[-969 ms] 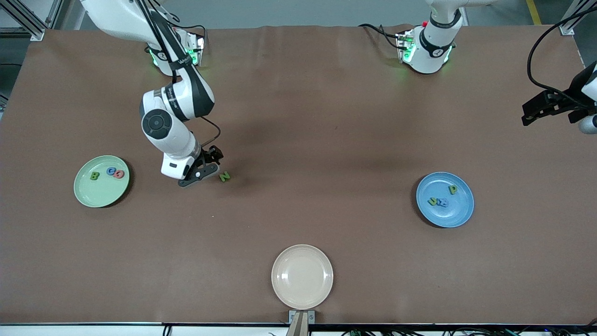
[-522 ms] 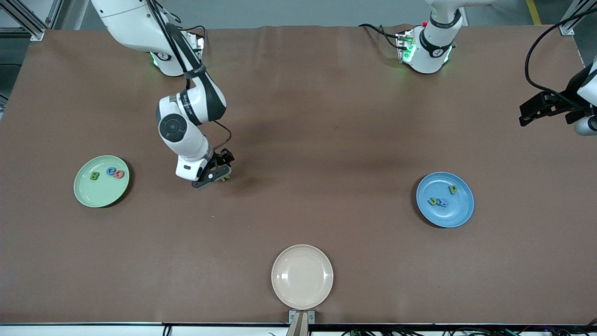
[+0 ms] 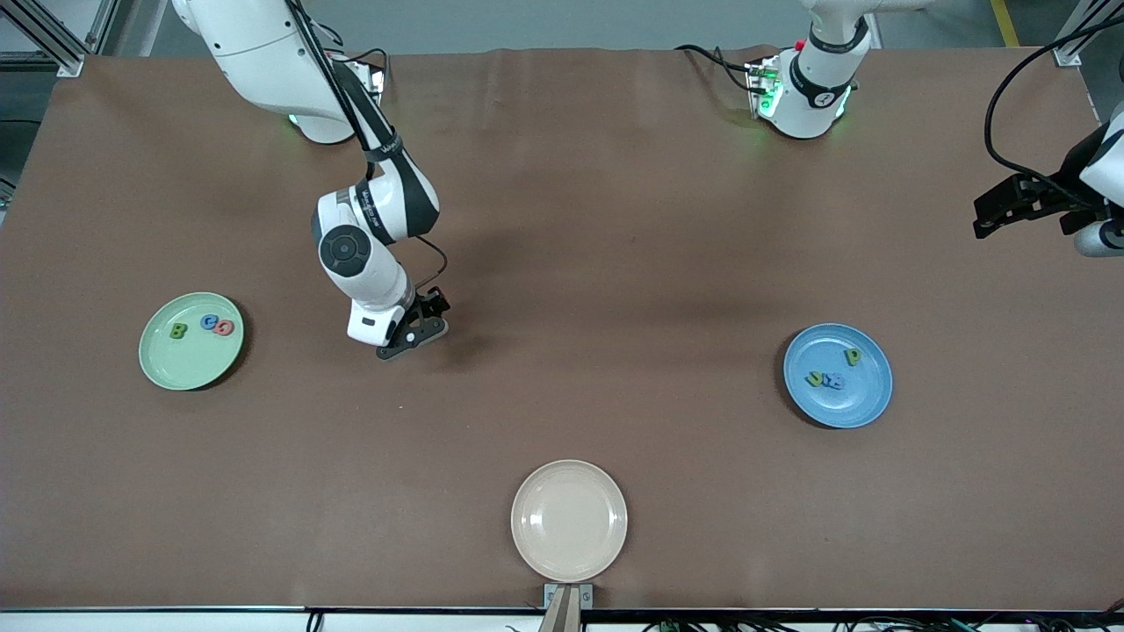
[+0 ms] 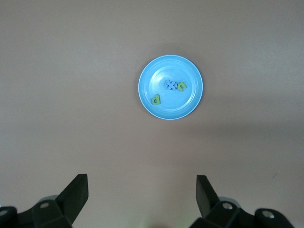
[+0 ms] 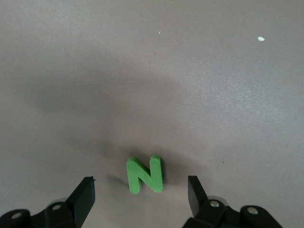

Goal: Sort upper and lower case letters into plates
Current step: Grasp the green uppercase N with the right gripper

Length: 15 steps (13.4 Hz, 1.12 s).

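A green letter N (image 5: 145,174) lies flat on the brown table between the open fingers of my right gripper (image 5: 141,185), touching neither. In the front view that gripper (image 3: 420,332) is low over the table and hides the N. The pale green plate (image 3: 189,362) toward the right arm's end holds a green B (image 3: 178,331), a blue letter (image 3: 209,322) and a red one (image 3: 224,328). The blue plate (image 3: 859,397) toward the left arm's end holds a green p (image 3: 852,356) and two more letters (image 3: 826,380). My left gripper (image 3: 988,221) waits open in the air at the table's end, looking at the blue plate (image 4: 164,107).
A beige cream plate (image 3: 569,520) with nothing on it sits at the table edge nearest the front camera. A small white speck (image 5: 260,38) lies on the brown cloth some way from the N.
My right arm has swung toward the left arm's end and come down over the N, which now is hidden in the front view. The left gripper has barely shifted.
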Each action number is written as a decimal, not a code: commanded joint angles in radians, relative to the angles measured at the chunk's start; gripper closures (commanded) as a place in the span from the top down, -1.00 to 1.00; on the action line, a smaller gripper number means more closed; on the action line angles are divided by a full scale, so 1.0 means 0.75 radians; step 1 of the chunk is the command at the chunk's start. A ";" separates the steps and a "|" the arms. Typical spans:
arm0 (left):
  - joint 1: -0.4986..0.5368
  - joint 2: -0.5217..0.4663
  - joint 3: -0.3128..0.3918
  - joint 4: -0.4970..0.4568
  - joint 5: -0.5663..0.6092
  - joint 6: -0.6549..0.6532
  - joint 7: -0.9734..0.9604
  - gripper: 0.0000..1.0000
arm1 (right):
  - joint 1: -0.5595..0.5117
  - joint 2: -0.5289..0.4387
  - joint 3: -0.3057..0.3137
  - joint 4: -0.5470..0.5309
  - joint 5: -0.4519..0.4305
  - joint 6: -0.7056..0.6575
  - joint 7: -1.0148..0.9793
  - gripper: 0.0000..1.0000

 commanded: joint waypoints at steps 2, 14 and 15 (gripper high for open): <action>0.006 -0.003 0.000 0.000 -0.020 0.023 0.000 0.99 | 0.017 0.040 -0.011 0.037 0.025 0.007 0.006 0.46; 0.012 0.036 0.010 0.010 -0.020 0.062 0.026 0.99 | 0.017 0.061 -0.013 0.037 0.025 0.025 0.006 -0.45; 0.008 0.038 0.010 0.010 -0.012 0.066 0.026 0.99 | 0.017 0.061 -0.013 0.039 0.025 0.025 0.006 -0.53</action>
